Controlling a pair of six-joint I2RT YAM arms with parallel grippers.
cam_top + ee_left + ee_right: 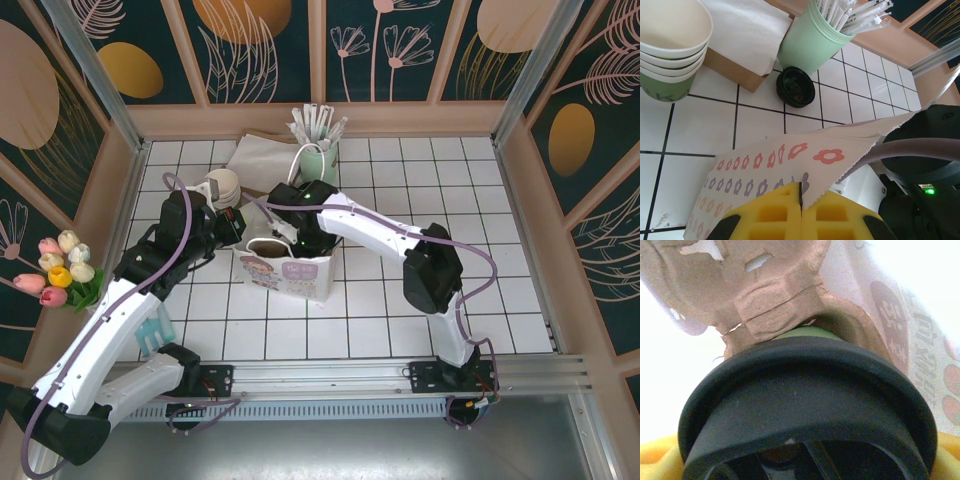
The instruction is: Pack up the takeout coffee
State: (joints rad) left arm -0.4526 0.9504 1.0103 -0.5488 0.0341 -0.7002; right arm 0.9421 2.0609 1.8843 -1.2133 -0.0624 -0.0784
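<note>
1. The left gripper (pixel 801 212) is being pressed shut on the top edge of the paper bag (pixel 290 275), with its yellow pads meeting over the flower-printed paper.
2. The right gripper (pixel 799 465) is being held inside the bag's mouth, its yellow fingers (pixel 652 460) flanking the black plastic lid (pixel 805 405). Whether the lid is being gripped or released cannot be told.
3. Dark red characters are being seen through the bag's wall from inside, reversed and unreadable. The print on the bag's front is too small to read in the top view.
4. The takeout coffee cup (pixel 802 332) is being seated in a brown moulded pulp carrier (pixel 765 290) inside the bag. Its lid is being turned towards the wrist camera, with its long axis running away into the carrier's well.
5. A loose black lid (pixel 795 86) is being shown flat on the white tiled tabletop (pixel 760 125), just beside the mint green holder (pixel 810 42) of white sticks (pixel 855 15).
6. A stack of paper cups (pixel 670 45) is being shown to the left, the letters on its green band cut off.
</note>
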